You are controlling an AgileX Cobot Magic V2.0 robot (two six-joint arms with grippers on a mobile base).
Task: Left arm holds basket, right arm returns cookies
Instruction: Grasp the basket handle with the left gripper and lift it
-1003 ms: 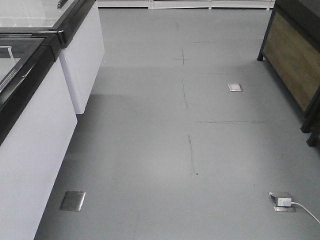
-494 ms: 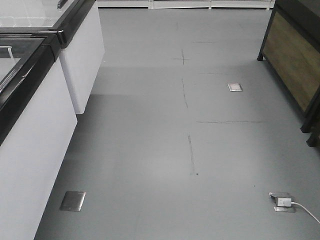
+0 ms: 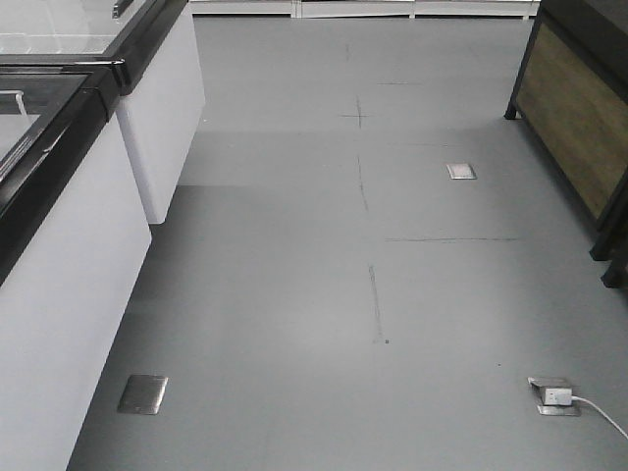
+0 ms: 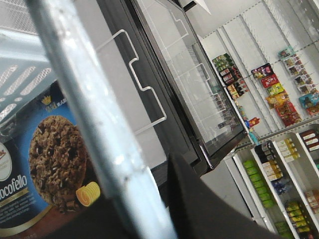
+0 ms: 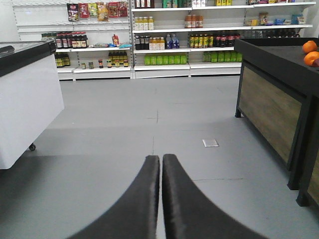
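The right gripper (image 5: 160, 157) is seen from its own wrist camera with its two dark fingers pressed together along their length, and nothing is held between them. It is pointed out over the grey floor (image 5: 149, 114). The white chest freezer (image 5: 25, 109) is to its left, and a black, wood-panelled display stand (image 5: 271, 112) is set across the aisle from the freezer. Oranges (image 5: 310, 47) are laid on top of that stand. Beyond the freezer, wall shelves (image 5: 169, 47) are stocked with bottles and packets.

In the left wrist view the basket (image 4: 20, 79) is shown by its light blue slotted wall. Its swing handle (image 4: 84, 109) is laid diagonally across the frame, very close to the lens and blurred. The cookies (image 4: 45, 174), a carton with a blue face, a chocolate-chip biscuit picture and white "ocofello" lettering, are seen against the slotted wall, on the side of the handle away from the freezer. The freezer's glass lid (image 4: 194, 94) is seen on the other side of the handle. Of the left gripper (image 4: 174, 199) two dark fingers are made out, one on each side of the handle. Whether the jaws are closed on the handle cannot be told.

In the front-facing view a metal socket plate (image 3: 143, 393) is set into the floor just beside the freezer. A white plug (image 3: 559, 395) with its cable is seen well apart from the freezer.
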